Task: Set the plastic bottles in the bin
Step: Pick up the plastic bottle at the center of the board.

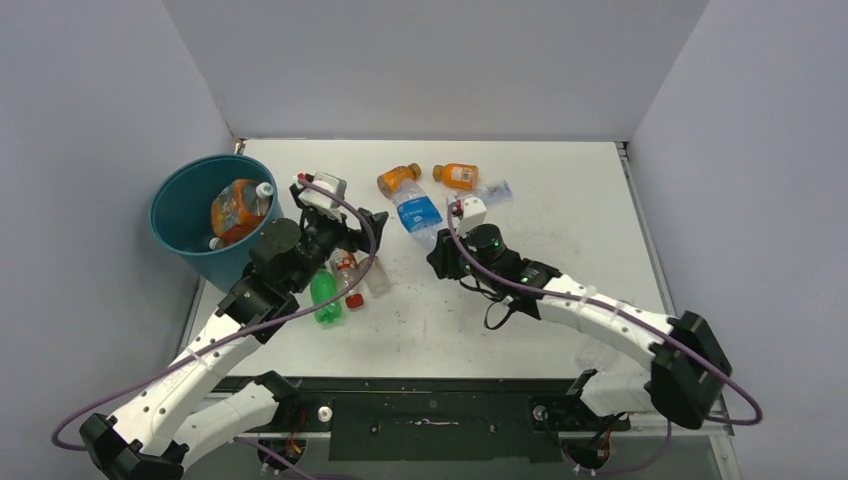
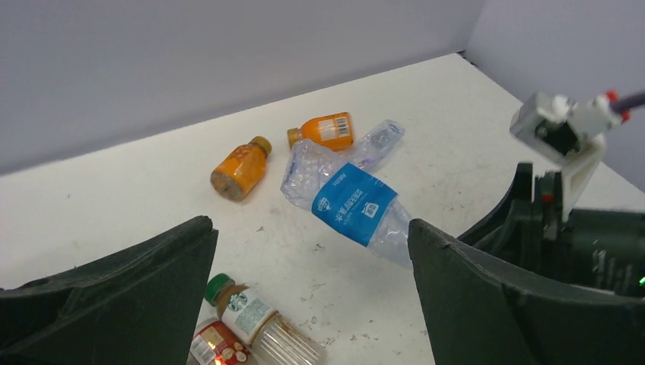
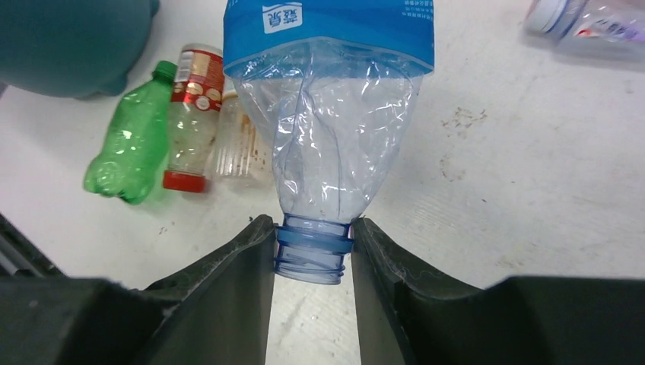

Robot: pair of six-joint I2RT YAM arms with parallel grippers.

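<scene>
My right gripper (image 3: 312, 243) is shut on the open neck of a crushed clear bottle with a blue label (image 3: 335, 137), which is held up above the table; the gripper (image 1: 438, 250) and bottle (image 1: 418, 212) show at the table's middle. My left gripper (image 2: 310, 228) is open and empty, hovering (image 1: 362, 228) right of the teal bin (image 1: 185, 215). An orange bottle (image 1: 238, 208) lies in the bin. A green bottle (image 1: 325, 295), a red-capped bottle (image 1: 348, 280) and a clear green-capped bottle (image 2: 255, 315) lie under the left arm. Two orange bottles (image 1: 397, 178) (image 1: 456, 175) and a clear crushed one (image 1: 490, 192) lie farther back.
The bin stands at the table's (image 1: 560, 230) left edge against the left wall. Grey walls close the back and both sides. The right arm's wrist (image 2: 578, 228) is close to the left gripper's right finger.
</scene>
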